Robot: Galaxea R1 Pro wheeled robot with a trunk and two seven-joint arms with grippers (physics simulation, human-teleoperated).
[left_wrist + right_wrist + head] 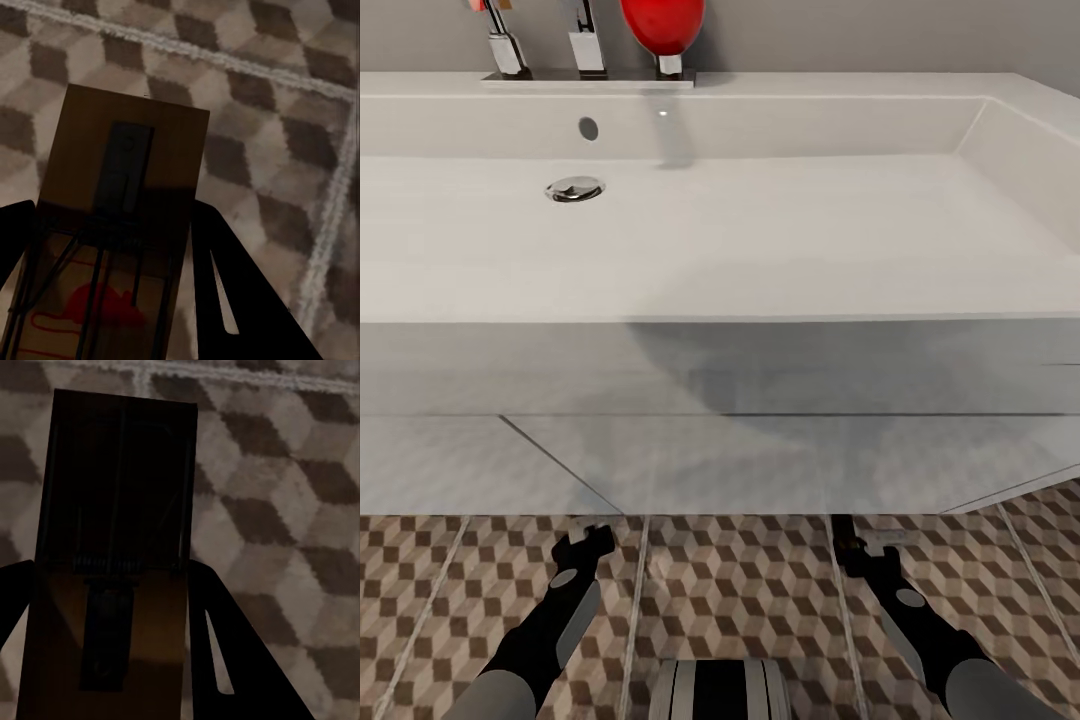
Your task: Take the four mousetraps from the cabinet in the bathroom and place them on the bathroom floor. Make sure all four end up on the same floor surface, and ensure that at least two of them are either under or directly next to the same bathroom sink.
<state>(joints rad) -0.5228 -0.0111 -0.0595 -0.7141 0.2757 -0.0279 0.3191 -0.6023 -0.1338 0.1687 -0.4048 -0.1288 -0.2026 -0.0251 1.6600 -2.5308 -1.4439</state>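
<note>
Black fingers of the left gripper (592,545) are seen in the head view low over the floor (740,590), which is tiled in a brown, beige and cream cube pattern with pale grout lines. In the left wrist view the two fingers (247,300) are closed against the long edges of a tan mousetrap (124,217), whose dark wire, dark plate and red mark face the camera; the patterned tiles lie beyond its far end. Whether the board touches the floor cannot be told.

The right gripper (857,555) is held at about the same height, well apart from the left one. In the right wrist view its fingers (240,660) are likewise closed on the sides of a second mousetrap (116,555), shown mostly in shadow with its spring coil and dark plate visible.

Just beyond both grippers a white drawer unit (720,460) hangs above the floor, its glossy front faintly reflecting the tiles. On top of it is set the wide white sink (780,250), with a round chrome drain (574,188). At its back edge chrome fittings (588,45) and a red rounded object (662,25) are seen against a grey wall.
</note>
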